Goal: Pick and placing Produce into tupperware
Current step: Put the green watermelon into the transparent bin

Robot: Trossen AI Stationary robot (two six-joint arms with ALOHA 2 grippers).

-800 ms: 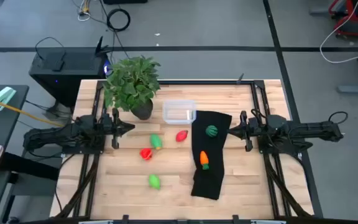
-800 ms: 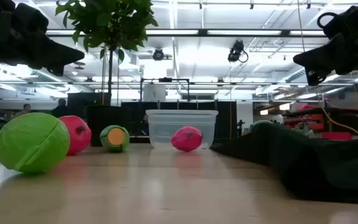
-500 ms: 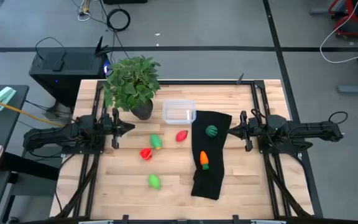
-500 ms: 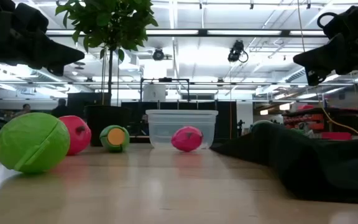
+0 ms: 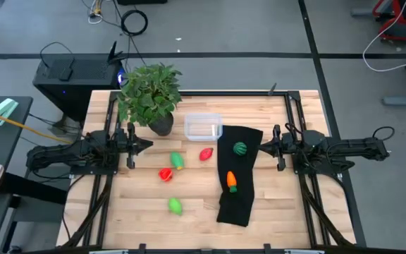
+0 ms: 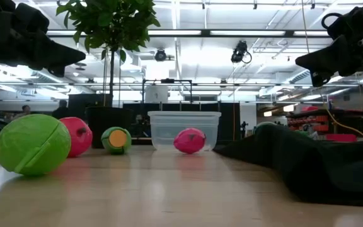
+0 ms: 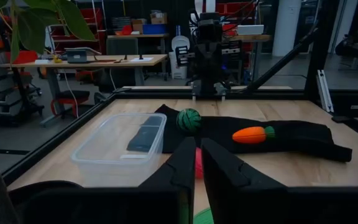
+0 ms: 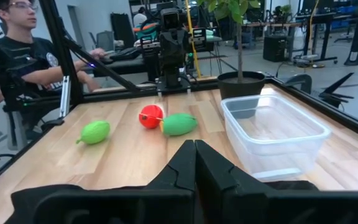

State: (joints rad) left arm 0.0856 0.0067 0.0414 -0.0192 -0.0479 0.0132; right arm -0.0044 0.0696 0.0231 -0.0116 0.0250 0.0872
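No brand, label or writing can be read in any view.

Left claw (image 5: 149,145): closed, empty, held above the bench (image 5: 273,212) at its left side, near the potted plant (image 5: 149,94). Right claw (image 5: 259,148): closed, empty, held above the bench at its right side, over the edge of the black cloth (image 5: 237,176). The two claws face each other across the bench.

Tupperware (image 5: 204,127): upright on the bench at its far side, between the plant pot and the black cloth. No produce is visible inside it.

Produce positions, high view:
- Dark green round piece (image 5: 240,149): on the black cloth, far end.
- Orange carrot (image 5: 232,181): on the black cloth, nearer the front.
- Red piece (image 5: 206,154): on bare wood, just in front of the tupperware.
- Light green piece (image 5: 177,161): beside a second red piece (image 5: 165,173), nearly touching.
- Second light green piece (image 5: 175,206): alone, nearest the front edge.

View differences: the low view shows both claws hanging well above the bench surface. The right wrist view alone shows a person in a dark shirt (image 8: 27,53) seated beyond the bench. The left wrist view shows a dark rectangular patch (image 7: 144,138) inside or under the tupperware; which cannot be told.
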